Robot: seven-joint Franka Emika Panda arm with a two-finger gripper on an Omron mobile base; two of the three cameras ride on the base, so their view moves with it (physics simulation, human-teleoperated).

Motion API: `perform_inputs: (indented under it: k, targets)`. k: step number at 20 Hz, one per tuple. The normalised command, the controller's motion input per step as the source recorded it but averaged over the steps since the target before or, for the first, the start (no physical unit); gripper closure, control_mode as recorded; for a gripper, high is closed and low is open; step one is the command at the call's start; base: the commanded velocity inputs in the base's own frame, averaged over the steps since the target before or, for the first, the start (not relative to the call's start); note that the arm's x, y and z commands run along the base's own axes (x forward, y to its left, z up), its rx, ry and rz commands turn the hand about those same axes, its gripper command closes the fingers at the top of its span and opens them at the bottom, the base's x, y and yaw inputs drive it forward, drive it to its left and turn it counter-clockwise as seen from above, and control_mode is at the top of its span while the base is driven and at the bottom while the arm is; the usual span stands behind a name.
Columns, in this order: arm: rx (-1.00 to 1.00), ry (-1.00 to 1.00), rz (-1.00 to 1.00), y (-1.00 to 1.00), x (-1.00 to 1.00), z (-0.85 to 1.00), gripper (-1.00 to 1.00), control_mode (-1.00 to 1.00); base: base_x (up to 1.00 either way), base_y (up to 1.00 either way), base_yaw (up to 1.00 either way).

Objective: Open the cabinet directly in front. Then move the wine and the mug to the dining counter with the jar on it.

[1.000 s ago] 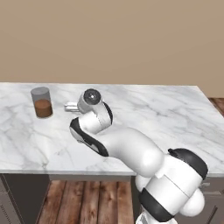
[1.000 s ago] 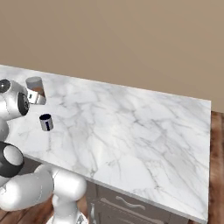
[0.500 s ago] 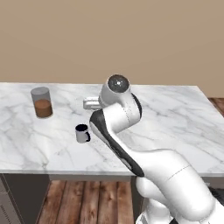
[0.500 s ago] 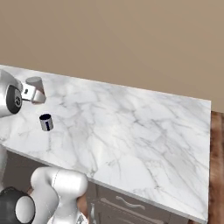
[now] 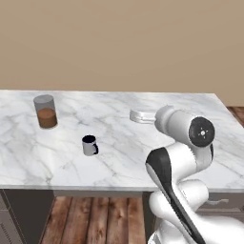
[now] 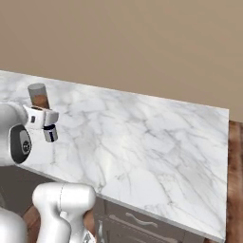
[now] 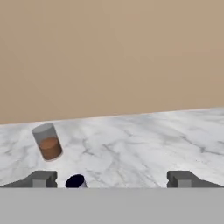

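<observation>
Now, step in hand: the mug (image 5: 89, 145) stands upright on the dining counter (image 5: 119, 164), free of the tool; by my reading its delivery is done and the arm is clear of it.
Tool: the tool (image 7: 111, 179) is spread wide and carries nothing; the hand view shows its two dark fingertips (image 7: 42, 179) far apart with bare marble between them.
Mug position: on the marble near the front edge, at about 5 o'clock from the jar (image 5: 45, 111) in the left base view, near it but apart; in the hand view its navy mouth peeks up at 6 o'clock, just beside the left tip.
Jar: upright, brown contents in its lower half, at 10 o'clock on the counter in the left base view.
Progress: one of the two things sits on the right counter; I see no wine on the marble, so I judge it not yet brought.
Next move calls for: turning away from the counter to the cabinet and taking the bottle around its body with open jaws.
Risk: a swing of the arm could clip the mug.
</observation>
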Motion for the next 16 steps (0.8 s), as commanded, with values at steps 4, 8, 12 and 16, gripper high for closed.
perform_inputs:
  k: [4,8,12,16]
  targets:
    - [0.09,-0.40,-0.03,-0.21,-0.38,0.37,-1.00,-1.00,0.00,0.00,0.00]
    - [0.00,0.00,0.02,-0.03,-0.32,-0.05,-1.00,1.00,-0.25,-0.08,0.01]
    - [0.00,0.00,0.00,0.00,0.00,0.00,-1.00,1.00,-1.00,-0.70,-0.09]
    - [0.00,0.00,0.00,0.00,0.00,0.00,-1.00,1.00,-0.74,-0.72,-0.60]
